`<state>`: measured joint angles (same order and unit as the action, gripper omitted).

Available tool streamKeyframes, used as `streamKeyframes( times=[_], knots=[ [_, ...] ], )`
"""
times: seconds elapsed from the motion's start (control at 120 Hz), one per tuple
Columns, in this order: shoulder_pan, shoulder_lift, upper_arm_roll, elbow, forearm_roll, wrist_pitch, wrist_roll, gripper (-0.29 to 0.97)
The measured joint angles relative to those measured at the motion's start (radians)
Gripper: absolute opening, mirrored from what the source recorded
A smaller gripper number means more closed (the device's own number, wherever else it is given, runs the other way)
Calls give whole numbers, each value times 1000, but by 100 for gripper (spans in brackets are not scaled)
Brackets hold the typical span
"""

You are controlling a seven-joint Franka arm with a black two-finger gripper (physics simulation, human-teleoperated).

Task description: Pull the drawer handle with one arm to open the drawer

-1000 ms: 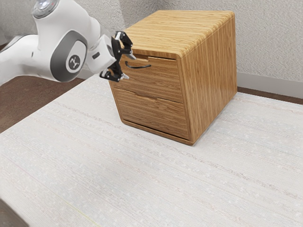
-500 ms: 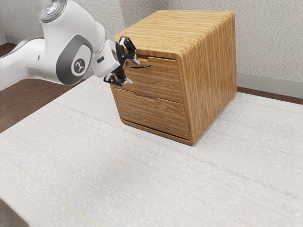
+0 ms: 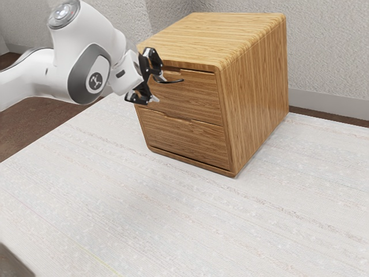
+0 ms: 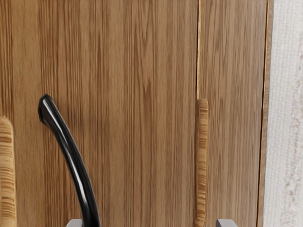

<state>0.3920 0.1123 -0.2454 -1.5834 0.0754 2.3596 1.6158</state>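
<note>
A wooden cabinet (image 3: 230, 69) stands on the table with two drawers in its front. The top drawer (image 3: 193, 95) carries a thin black curved handle (image 3: 170, 81) and looks flush with the cabinet's front. My black gripper (image 3: 154, 81) is open at the handle's end nearest the exterior view's left, one finger above the handle and one below. In the wrist view the handle (image 4: 71, 156) curves close in front of the hand, next to one grey fingertip, while the other fingertip (image 4: 226, 222) stands far from it near the lower drawer's seam.
The lower drawer (image 3: 184, 135) sits shut under the top one. The pale table (image 3: 173, 219) stretches wide in front of the cabinet. A textured wall (image 3: 328, 46) rises behind it, and brown floor (image 3: 34, 115) lies under the arm.
My hand has barely moved, and its fingers still straddle the handle's end. The drawer has not visibly moved.
</note>
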Motion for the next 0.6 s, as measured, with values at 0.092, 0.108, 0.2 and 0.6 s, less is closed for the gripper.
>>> streamKeyframes(
  times=[0.092,0.108,0.2,0.6],
  knots=[
    [0,0,0,0,0,1,0,28],
    [1,0,0,0,0,1,0,27],
    [1,0,0,-1,0,1,1,25],
    [-1,-28,1,-13,-4,-1,1,16]
  ],
)
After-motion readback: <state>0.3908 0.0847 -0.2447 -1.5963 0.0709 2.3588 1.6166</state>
